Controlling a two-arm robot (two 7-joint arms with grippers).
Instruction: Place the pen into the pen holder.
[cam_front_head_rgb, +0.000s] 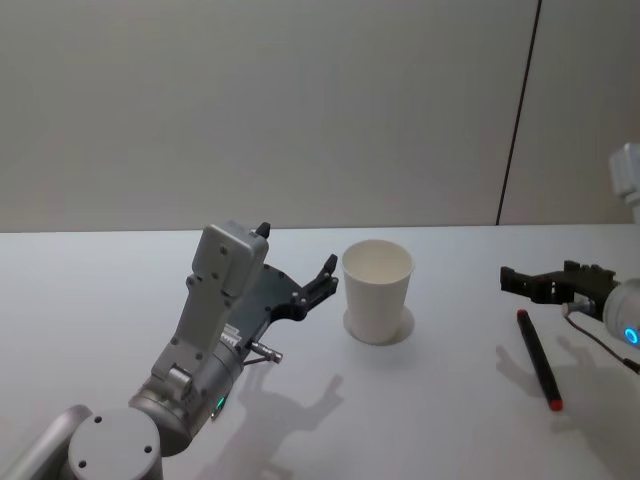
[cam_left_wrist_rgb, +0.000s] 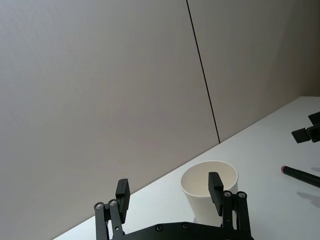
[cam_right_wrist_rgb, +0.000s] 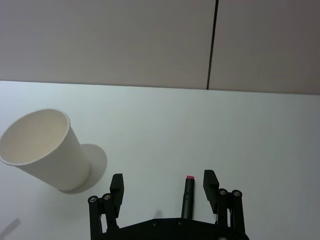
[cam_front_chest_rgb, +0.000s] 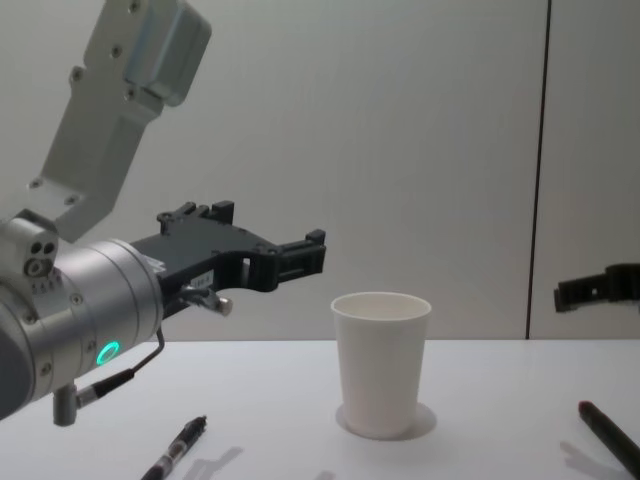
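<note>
The pen holder (cam_front_head_rgb: 377, 292) is a white paper cup standing upright in the middle of the table, empty as far as I see into it (cam_right_wrist_rgb: 42, 150). The pen (cam_front_head_rgb: 538, 358), dark with a red end, lies flat on the table to the cup's right (cam_front_chest_rgb: 610, 437). My right gripper (cam_front_head_rgb: 528, 282) hovers open above the pen's far end; in the right wrist view the pen (cam_right_wrist_rgb: 187, 199) lies below the gap between the fingers (cam_right_wrist_rgb: 210, 181). My left gripper (cam_front_head_rgb: 297, 252) is open and raised just left of the cup (cam_left_wrist_rgb: 210, 192), holding nothing.
A second dark pen (cam_front_chest_rgb: 178, 452) lies on the table at the near left, below my left arm. The white table (cam_front_head_rgb: 440, 420) has bare room in front of the cup. A pale wall with a dark vertical seam (cam_front_head_rgb: 517, 115) stands behind.
</note>
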